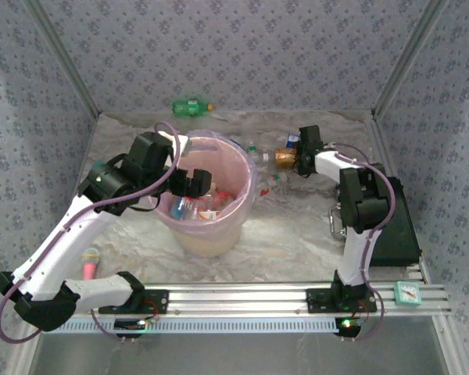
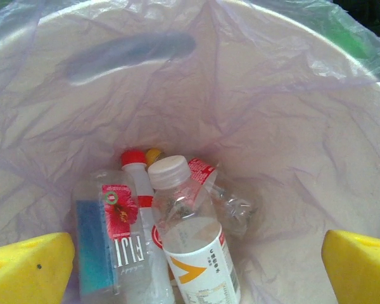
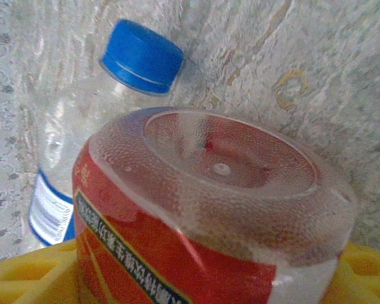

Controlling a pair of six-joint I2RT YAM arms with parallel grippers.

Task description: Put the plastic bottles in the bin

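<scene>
over the bin (image 1: 211, 238) with the left hand (image 1: 194, 183), hanging just above the rim on the near-left side. yellow fingertips (image 2: 25, 269) spread as wide as they go, nothing between them, nothing held. straight below, down in the pink-lined bottom: a fiji bottle (image 2: 107, 253) with a flower on the label, a white-capped bottle (image 2: 190, 240) lying just beside it, a red-capped one (image 2: 134, 158) tucked between, and a crumpled clear bottle (image 2: 231, 202) off to the right.

across to the right hand (image 1: 295, 159), stretched out to the far side of the table (image 1: 297, 234), right of the bin. red-labelled bottle (image 3: 209, 215) lying between the yellow pads (image 3: 25, 278), dimpled base toward the wrist camera. pads close up on both flanks of it; can't tell whether clamped tight or merely set either side. just behind, a clear bottle with a blue cap (image 3: 82, 126), flat on the crinkled silvery table covering; touching or not, hard to say.

more clear bottles (image 1: 259, 155) scattered between that hand and the bin's rim. green bottle (image 1: 191, 105) well apart, up against the back wall. pink cylinder (image 1: 88, 262) near the left arm's base, teal object (image 1: 408, 291) on the front rail at far right, black block (image 1: 395, 230) beside the right arm.
</scene>
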